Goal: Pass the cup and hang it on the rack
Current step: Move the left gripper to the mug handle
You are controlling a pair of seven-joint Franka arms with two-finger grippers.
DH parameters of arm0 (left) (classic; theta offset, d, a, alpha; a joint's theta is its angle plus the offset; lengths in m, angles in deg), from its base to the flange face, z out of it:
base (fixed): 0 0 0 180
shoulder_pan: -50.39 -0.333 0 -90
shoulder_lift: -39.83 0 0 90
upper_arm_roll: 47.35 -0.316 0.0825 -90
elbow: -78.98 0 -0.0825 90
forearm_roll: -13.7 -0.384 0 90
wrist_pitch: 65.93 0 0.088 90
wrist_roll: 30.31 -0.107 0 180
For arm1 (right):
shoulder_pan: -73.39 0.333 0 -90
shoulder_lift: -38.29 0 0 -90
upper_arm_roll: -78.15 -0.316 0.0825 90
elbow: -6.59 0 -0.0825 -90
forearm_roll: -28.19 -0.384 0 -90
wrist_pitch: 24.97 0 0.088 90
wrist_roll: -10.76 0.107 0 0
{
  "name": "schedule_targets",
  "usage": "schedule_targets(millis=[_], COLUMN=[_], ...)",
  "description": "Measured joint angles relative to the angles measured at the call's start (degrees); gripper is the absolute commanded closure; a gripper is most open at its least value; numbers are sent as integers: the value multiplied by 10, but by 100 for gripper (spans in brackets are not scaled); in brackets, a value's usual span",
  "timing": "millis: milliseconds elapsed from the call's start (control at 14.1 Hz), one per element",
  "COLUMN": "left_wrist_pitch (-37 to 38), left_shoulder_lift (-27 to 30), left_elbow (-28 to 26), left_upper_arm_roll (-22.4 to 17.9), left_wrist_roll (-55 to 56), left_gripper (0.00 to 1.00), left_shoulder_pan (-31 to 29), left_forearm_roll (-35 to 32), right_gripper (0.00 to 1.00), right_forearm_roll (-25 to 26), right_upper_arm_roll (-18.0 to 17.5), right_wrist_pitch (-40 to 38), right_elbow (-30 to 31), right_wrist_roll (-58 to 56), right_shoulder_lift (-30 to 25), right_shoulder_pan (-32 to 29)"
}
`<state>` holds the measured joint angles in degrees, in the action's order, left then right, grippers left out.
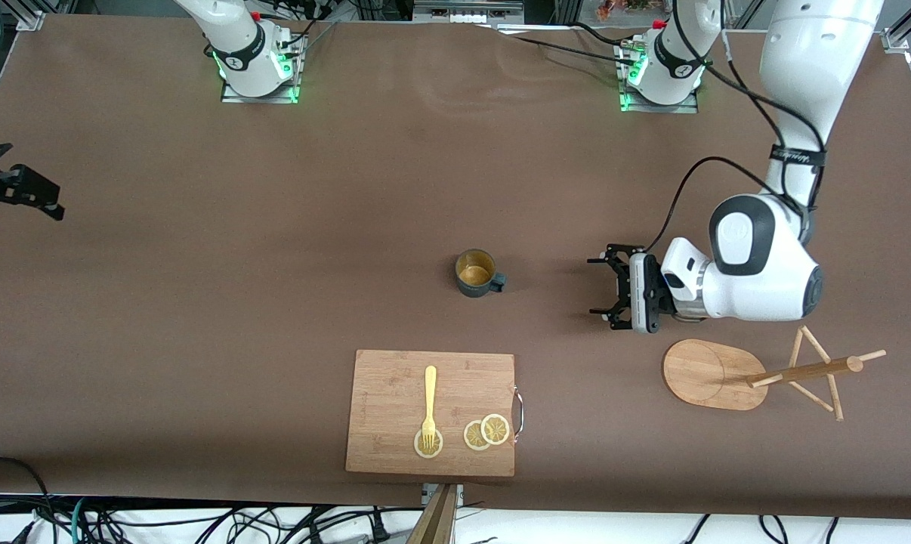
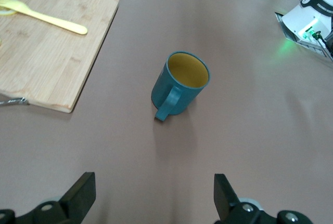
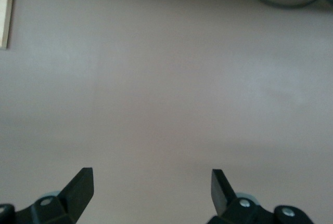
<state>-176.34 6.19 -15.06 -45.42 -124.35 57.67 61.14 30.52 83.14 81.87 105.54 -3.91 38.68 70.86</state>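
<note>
Teal smooth mug [image 1: 476, 273] upright on the brown desk [image 1: 199, 302], roughly mid-desk, farther from the front edge than the bamboo cutting board [image 1: 395, 393], handle turned toward the left arm's end. Left gripper [image 1: 605, 287] well above bare desk between mug and mug tree, slanted down toward the mug, fingers [image 2: 78, 195] spread wide and holding nothing. Mug tree [image 1: 716, 374] near the front edge toward the left arm's end, standing upright, post and pegs rising from the oval base. Right gripper [image 1: 17, 193] waiting at the right arm's edge of the desk, fingers [image 3: 80, 185] wide apart, empty, over bare desk.

Step in hand, by judgement: first approach to grasp the mug. Best done by closing in level with the wall, one finger on each side of the body or pinching the rim, leaving the handle free for the peg. Slow closing advisable; smooth wall gives no extra grip, and a nudge could tip or spin so light a mug.

On the cutting board: yellow fork [image 1: 429, 408] and lemon slices [image 1: 486, 432].

Small script on the left arm's dark band, not readable. No other writing legible.
</note>
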Motion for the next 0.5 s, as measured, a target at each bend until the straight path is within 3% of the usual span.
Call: schedule_targets(millis=[284, 496], left_wrist_pitch=[-30, -44], left_shoulder_lift=[-38, -69], left_elbow=[-11, -36], left_upper_arm_roll=[1, 4], left_wrist_roll=[-113, -219], left_gripper=[0, 0], left_shoulder_pan=[5, 18], left_forearm_roll=[71, 169], right_gripper=[0, 0], right_forearm_roll=[-4, -5], right_upper_arm_roll=[-9, -17], right_wrist_pitch=[-129, -138], right_elbow=[0, 2], right_wrist_roll=[66, 114], right_shoulder_lift=[-33, -43], right_shoulder_pan=[1, 16])
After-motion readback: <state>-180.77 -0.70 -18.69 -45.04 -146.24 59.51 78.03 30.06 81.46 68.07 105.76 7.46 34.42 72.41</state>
